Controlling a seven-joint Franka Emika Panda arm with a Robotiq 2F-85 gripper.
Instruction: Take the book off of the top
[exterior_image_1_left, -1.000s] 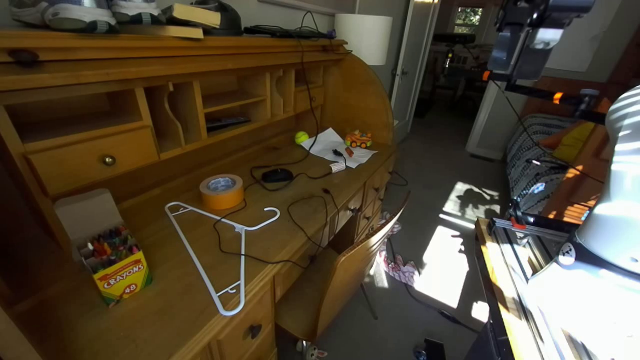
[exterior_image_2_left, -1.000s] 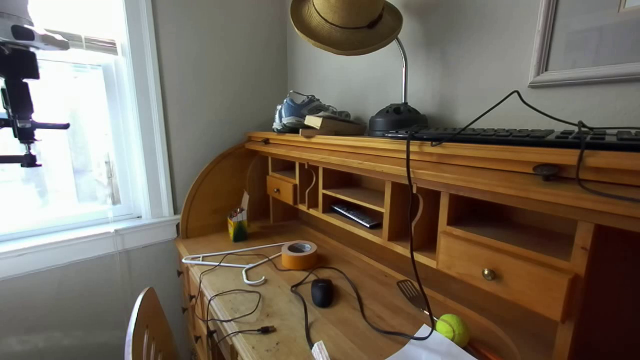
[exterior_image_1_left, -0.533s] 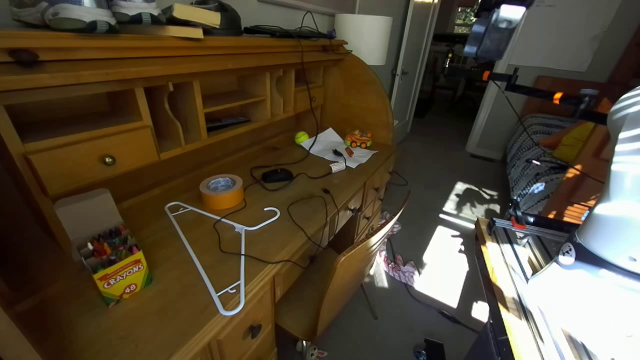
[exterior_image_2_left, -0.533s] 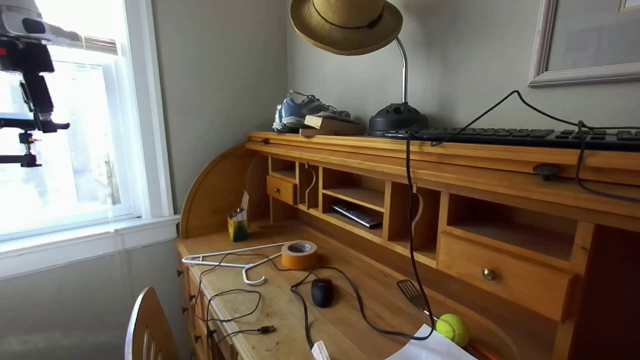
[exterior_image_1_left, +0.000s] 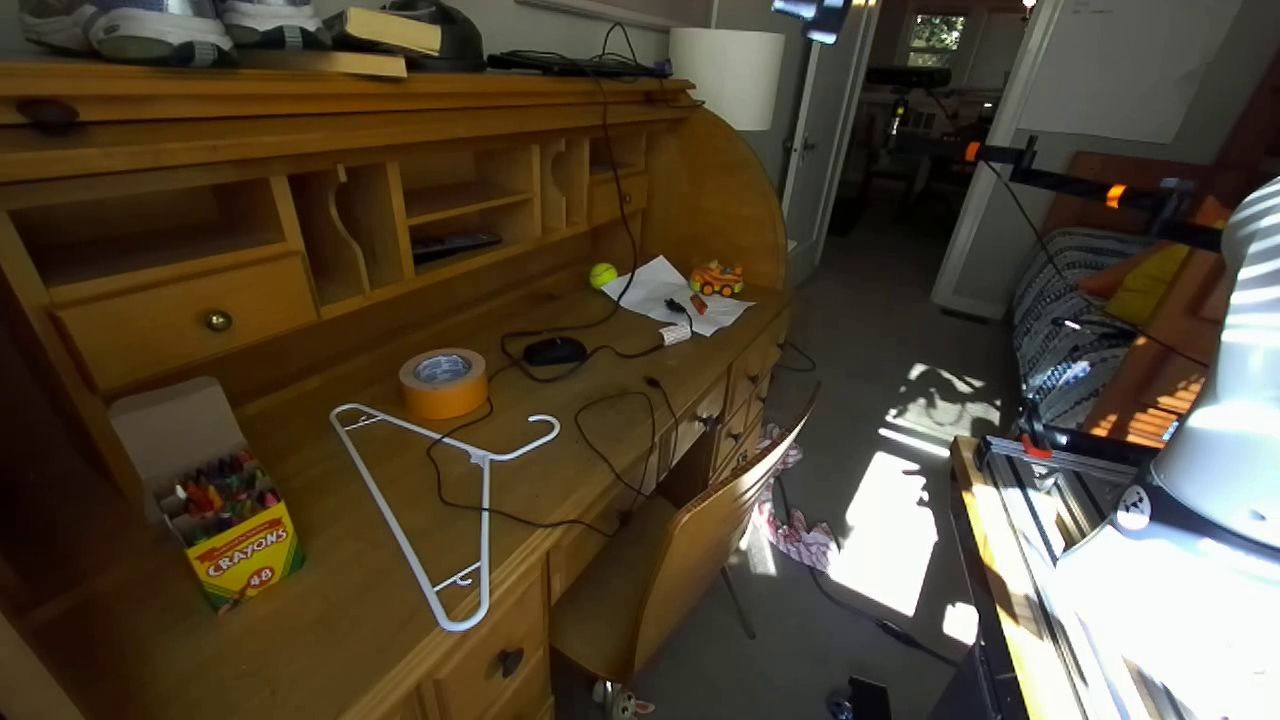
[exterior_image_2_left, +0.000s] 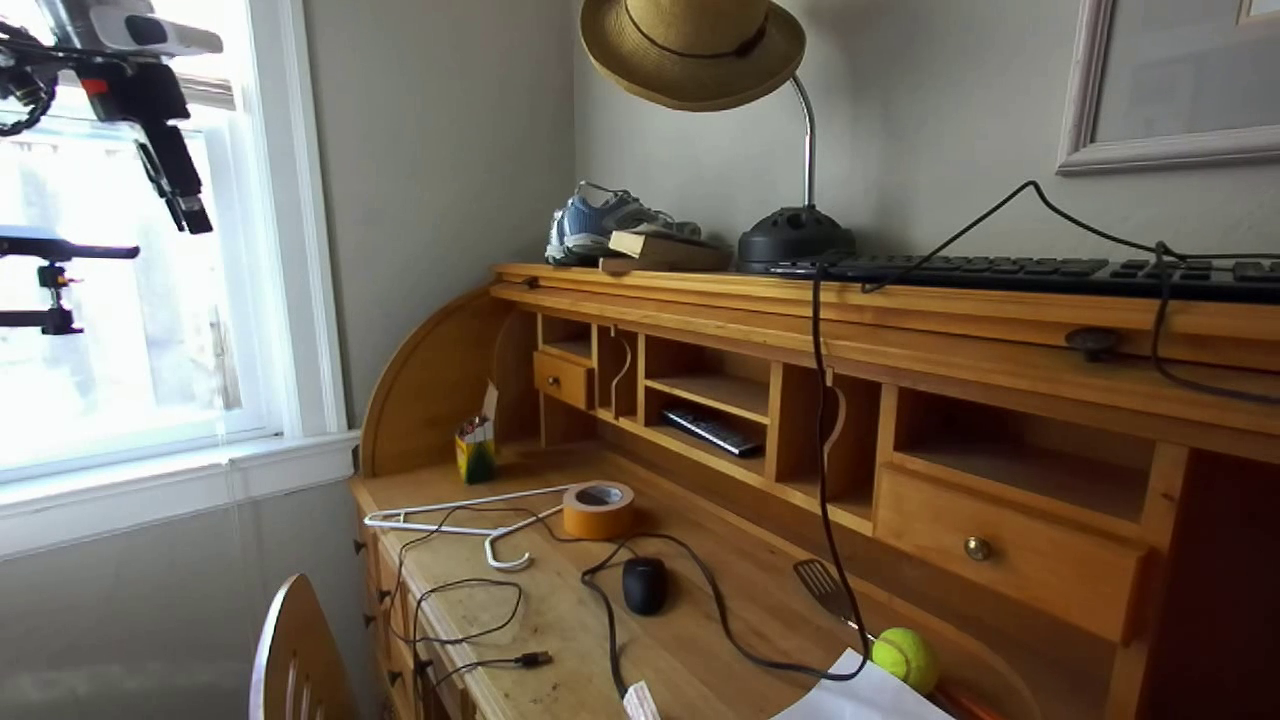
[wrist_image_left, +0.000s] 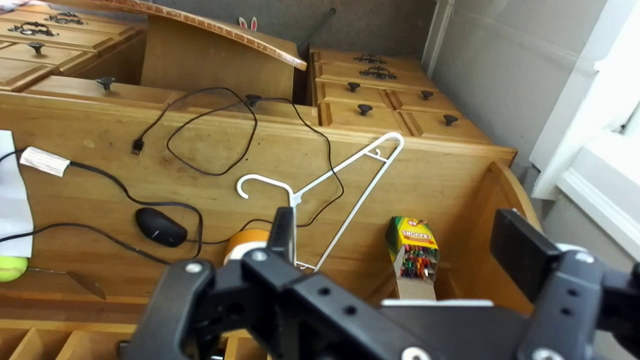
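- There were one book (exterior_image_2_left: 660, 248) and one tan slab (exterior_image_2_left: 622, 265), both toward twelve o'clock in an exterior view.
- Shoes (exterior_image_1_left: 160, 40) numbered at least two.
- One hat (exterior_image_2_left: 693, 50) was at twelve o'clock in an exterior view, one keyboard (exterior_image_2_left: 1050, 272) at three.
- Toward eight o'clock in an exterior view were one crayon box (exterior_image_1_left: 245, 555) and one hanger (exterior_image_1_left: 485, 520), toward nine one tape roll (exterior_image_1_left: 445, 400).
- One mouse (exterior_image_2_left: 644, 586) was at six o'clock in an exterior view, one tennis ball (exterior_image_2_left: 905, 658) and one spatula (exterior_image_2_left: 828, 592) toward five.
- Small hutch drawers (exterior_image_2_left: 1020, 555) came to two.
- The wrist view showed one gripper (wrist_image_left: 397, 230) with two fingers (wrist_image_left: 525, 252).
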